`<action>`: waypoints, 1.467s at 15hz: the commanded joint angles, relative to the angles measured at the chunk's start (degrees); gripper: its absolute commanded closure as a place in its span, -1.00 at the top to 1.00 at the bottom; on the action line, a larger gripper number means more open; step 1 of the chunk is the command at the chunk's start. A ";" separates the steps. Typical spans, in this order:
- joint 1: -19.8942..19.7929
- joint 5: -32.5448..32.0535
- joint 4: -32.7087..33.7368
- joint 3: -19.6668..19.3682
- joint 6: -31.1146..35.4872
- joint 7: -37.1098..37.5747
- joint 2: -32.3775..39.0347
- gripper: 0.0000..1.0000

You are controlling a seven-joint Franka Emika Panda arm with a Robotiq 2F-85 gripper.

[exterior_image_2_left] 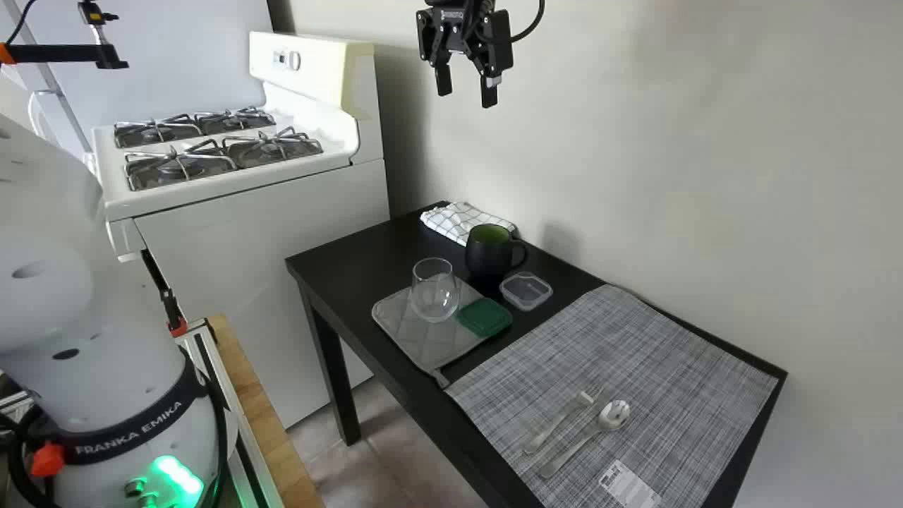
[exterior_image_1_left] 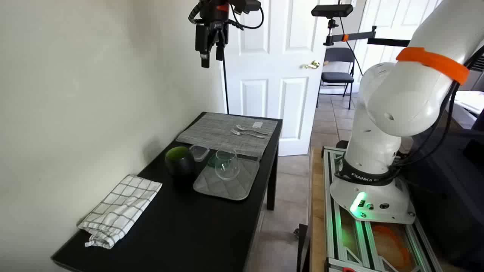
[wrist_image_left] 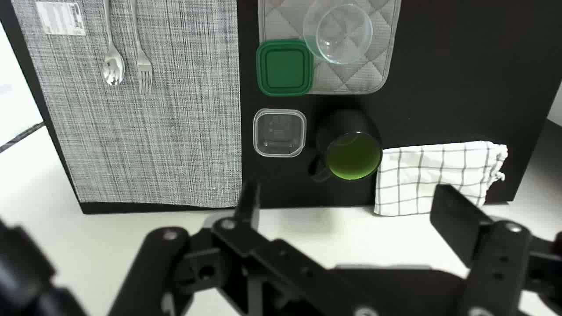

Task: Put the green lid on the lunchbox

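The green lid (wrist_image_left: pixel 284 68) is a rounded-square piece lying flat on a corner of the grey quilted pad, beside a glass. It also shows in both exterior views (exterior_image_2_left: pixel 485 317) (exterior_image_1_left: pixel 212 161), partly behind the glass in one of them. The lunchbox (wrist_image_left: pixel 279 133) is a small clear open container on the black table, close to the lid, between the mug and the placemat. It shows in both exterior views (exterior_image_2_left: pixel 526 291) (exterior_image_1_left: pixel 199 153). My gripper (wrist_image_left: pixel 347 191) is open and empty, high above the table in both exterior views (exterior_image_1_left: pixel 212 61) (exterior_image_2_left: pixel 466 95).
A clear stemless glass (exterior_image_2_left: pixel 434 291) stands on the grey pad (exterior_image_2_left: pixel 402 328), touching or overlapping the lid's edge. A black mug, green inside (wrist_image_left: pixel 354 156), stands beside the lunchbox. A checkered cloth (wrist_image_left: pixel 421 175), a placemat (wrist_image_left: pixel 175 131), a fork (wrist_image_left: pixel 144 70) and a spoon (wrist_image_left: pixel 113 66) lie around.
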 commanded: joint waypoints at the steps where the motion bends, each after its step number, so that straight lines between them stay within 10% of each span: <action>1: -0.11 0.06 0.10 0.10 -0.11 -0.03 0.03 1.00; 15: -2.41 3.85 -2.24 -3.74 3.07 -0.09 16.91 1.00; 22: -3.66 5.57 -5.28 -4.67 14.93 -6.88 26.12 1.00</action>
